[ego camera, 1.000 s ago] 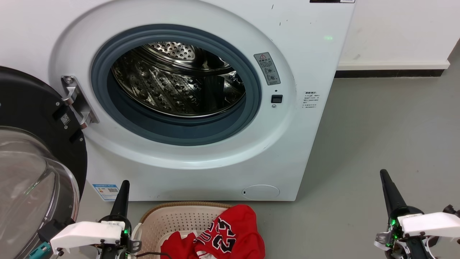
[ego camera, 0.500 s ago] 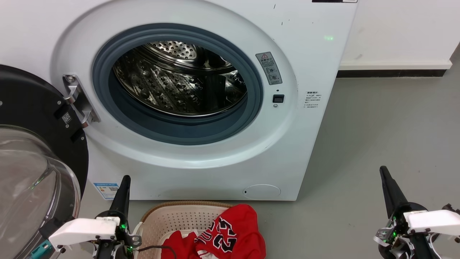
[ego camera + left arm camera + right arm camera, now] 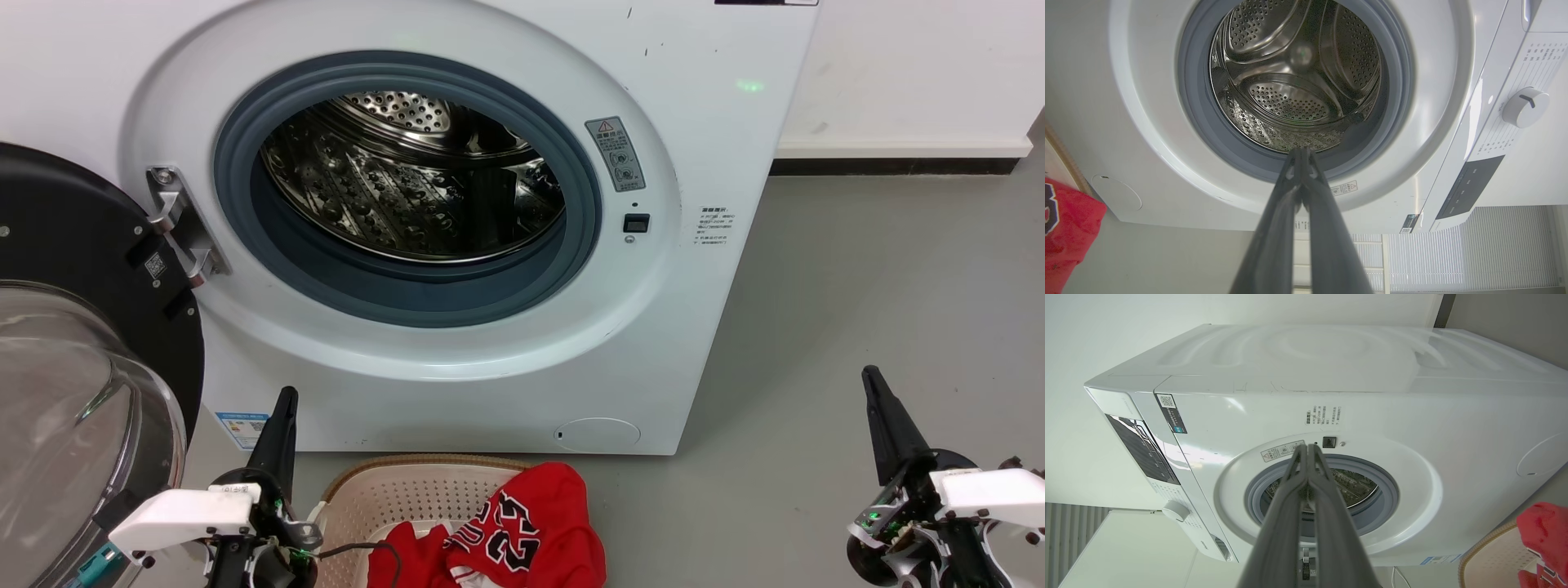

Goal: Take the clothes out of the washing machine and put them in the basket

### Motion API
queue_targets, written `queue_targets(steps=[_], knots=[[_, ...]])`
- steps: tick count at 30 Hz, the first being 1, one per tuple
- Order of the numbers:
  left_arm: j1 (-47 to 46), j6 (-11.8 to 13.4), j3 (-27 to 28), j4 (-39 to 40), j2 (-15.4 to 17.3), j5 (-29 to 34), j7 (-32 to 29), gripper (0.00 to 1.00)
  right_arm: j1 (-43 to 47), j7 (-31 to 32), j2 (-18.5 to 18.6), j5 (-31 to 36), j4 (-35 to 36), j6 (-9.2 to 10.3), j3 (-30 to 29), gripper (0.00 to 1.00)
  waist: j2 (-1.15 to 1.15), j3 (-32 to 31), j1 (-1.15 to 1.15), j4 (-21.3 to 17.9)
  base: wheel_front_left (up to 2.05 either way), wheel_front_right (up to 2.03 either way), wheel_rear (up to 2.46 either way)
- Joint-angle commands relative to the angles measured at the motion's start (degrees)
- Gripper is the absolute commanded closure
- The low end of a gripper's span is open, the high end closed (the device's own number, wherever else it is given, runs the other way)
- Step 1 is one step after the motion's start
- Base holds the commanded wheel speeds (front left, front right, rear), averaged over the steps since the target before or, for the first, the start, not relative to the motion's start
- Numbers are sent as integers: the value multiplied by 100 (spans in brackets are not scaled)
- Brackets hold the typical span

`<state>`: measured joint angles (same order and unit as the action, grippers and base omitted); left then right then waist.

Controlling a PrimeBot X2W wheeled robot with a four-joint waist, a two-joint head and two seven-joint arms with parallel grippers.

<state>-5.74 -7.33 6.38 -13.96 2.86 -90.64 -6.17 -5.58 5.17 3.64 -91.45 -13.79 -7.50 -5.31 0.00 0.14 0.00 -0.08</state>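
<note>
Two empty, tight-closed claws, left claw (image 3: 286, 397) and right claw (image 3: 869, 376); clothes (image 3: 539, 523) in basket (image 3: 408, 462) before washing machine (image 3: 694, 122).

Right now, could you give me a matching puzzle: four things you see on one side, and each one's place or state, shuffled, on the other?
Things:
1. clothes
2. drum
3. door
4. left gripper

Places or states:
A. swung open
B. shut, holding nothing
C. in the basket
D. shiny perforated steel

Pairs: 1-C, 2-D, 3-A, 4-B

Red clothes (image 3: 531, 531) in cream basket (image 3: 392, 496), just before open white washing machine (image 3: 694, 122)
</note>
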Motion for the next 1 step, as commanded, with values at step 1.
queue_targets(steps=[1], knots=[[-66,-21,29,-16,3,-122,-36,100,-73,47,6,-139,-26,2,-19,100,0,2,0,4,0,0,0]])
